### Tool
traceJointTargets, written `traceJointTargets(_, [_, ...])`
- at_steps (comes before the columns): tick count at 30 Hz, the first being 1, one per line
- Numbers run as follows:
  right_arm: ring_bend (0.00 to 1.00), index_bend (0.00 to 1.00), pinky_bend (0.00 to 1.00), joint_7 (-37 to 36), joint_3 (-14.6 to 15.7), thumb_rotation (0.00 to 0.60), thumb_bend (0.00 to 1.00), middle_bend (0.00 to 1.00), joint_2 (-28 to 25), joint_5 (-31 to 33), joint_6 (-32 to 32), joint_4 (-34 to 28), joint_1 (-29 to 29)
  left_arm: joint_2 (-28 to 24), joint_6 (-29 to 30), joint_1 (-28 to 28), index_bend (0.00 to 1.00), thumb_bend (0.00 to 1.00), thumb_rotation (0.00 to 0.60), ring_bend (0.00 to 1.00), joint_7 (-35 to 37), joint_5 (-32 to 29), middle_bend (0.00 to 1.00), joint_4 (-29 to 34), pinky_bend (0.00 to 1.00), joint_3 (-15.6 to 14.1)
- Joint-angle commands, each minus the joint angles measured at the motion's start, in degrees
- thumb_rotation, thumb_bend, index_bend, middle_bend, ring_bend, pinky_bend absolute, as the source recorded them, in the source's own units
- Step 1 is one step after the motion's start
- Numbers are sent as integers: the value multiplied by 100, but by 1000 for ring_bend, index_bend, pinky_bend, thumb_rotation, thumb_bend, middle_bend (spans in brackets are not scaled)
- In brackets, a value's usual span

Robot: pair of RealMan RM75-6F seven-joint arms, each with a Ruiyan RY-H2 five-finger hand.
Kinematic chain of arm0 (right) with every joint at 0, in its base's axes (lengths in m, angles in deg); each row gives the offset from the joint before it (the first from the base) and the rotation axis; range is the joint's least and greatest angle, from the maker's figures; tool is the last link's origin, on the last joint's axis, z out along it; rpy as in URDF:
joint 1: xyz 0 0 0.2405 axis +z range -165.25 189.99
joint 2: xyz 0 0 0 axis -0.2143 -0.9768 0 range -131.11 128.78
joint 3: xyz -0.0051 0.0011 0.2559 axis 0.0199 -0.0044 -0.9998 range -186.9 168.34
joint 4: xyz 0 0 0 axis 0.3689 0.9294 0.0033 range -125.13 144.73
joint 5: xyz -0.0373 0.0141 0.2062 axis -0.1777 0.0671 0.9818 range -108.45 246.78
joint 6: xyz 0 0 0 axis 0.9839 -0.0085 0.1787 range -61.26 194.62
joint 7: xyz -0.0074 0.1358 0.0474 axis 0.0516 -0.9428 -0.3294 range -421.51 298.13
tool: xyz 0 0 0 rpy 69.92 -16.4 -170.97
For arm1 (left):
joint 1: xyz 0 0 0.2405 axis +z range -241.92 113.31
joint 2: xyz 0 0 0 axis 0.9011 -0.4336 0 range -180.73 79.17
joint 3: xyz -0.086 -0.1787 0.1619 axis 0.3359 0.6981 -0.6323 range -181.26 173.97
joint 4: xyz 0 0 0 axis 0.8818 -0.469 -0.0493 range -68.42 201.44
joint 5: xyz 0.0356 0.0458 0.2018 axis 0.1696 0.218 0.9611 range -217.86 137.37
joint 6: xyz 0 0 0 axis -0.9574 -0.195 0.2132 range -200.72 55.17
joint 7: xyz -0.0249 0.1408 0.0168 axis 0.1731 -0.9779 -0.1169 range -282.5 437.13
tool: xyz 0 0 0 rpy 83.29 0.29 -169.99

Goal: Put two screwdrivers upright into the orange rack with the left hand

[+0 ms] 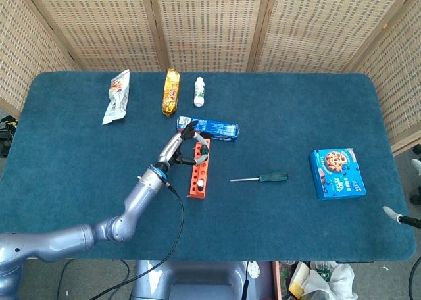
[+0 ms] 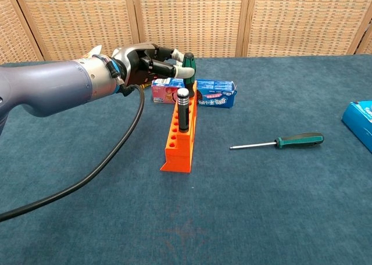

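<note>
L hand (image 2: 142, 64) fingers grasp green-handled screwdriver (image 2: 189, 64) upright over orange rack (image 2: 180, 138) far end, lowering shaft into hole; black one (image 2: 183, 109) already seated.

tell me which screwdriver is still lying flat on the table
The green-handled screwdriver with the bare metal shaft, right of the orange rack. The black-handled one stands upright in the rack; the left hand holds another green-handled one.

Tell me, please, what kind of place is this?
Probably a staged test area for robot work, not a home or workshop. A table with blue cloth stands before wicker screens, and snack packs, a cookie box and an orange rack lie spread out as props.
</note>
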Motion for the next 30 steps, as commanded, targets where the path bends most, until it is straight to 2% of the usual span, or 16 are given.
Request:
traceJointTargets(1, [0,0,0,5,-2,600,0,0,0,4,5,1,-2,-8,41,-25,535,396,600,0,-129,21,0,-27,0,-42])
traceJointTargets(5, [0,0,0,4,-3,600,0,0,-1,5,6,-1,-3,-37,22,-18,367,332,600,0,-189,12,0,24,0,-58])
traceJointTargets(7, [0,0,0,3,-2,600,0,0,0,0,7,-3,-2,-90,-10,14,255,252,600,0,-132,70,0,81,0,-34])
traceJointTargets(10, [0,0,0,3,-1,600,0,0,-2,-5,8,-2,-1,-165,-15,90,141,159,600,0,0,195,0,180,0,12])
traceJointTargets(15, [0,0,0,11,11,600,0,0,-2,-39,27,-15,-6,-434,14,287,16,70,600,0,236,460,0,472,0,85])
traceJointTargets(22, [0,0,0,50,26,600,0,0,-8,-95,78,-62,-17,-984,143,612,0,18,600,0,479,731,0,1003,0,213])
traceJointTargets(25, [0,0,0,66,33,600,0,0,-10,-120,112,-80,-28,-1385,172,799,0,0,600,0,489,900,0,1289,0,209])
traceJointTargets(30, [0,0,0,106,54,600,0,0,-10,-174,169,-111,-46,-2384,283,1215,0,0,600,0,82,1190,0,1813,0,-1])
